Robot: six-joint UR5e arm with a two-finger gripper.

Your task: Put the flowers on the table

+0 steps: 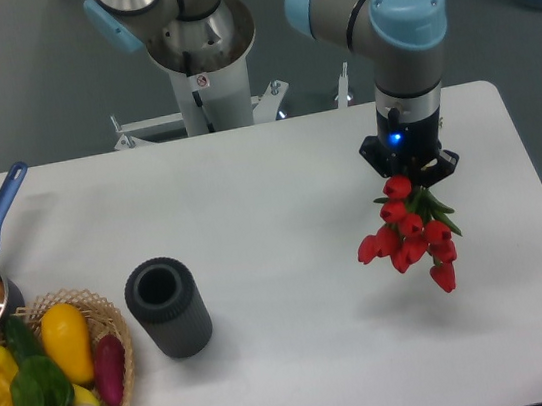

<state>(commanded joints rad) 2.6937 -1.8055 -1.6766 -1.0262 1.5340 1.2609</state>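
Camera view from the front of the white table [282,211]: the grey and light-blue arm is seen reaching down over the right part of the table, and its black pincer [411,169] is closed on the bunch of red artificial tulips with green leaves [412,234]. The flowers are held at their upper end, directly beneath the pincer, and hang downward and slightly to the right of it, with the red heads spread below the fingers. A soft shadow is cast on the table under the bunch, and the lowest blooms appear to be just above the surface; whether any of them touch it cannot be told.

Well apart to the left, a dark grey cylindrical vase [169,307] is seen standing upright on the table, its opening facing up. Near the left edge a woven wicker basket [125,385] is filled with toy produce, among it a yellow vegetable [66,342] and a dark red one [110,370]. Just above the basket a dark saucepan with a blue handle [0,216] is partly cut off by the frame.
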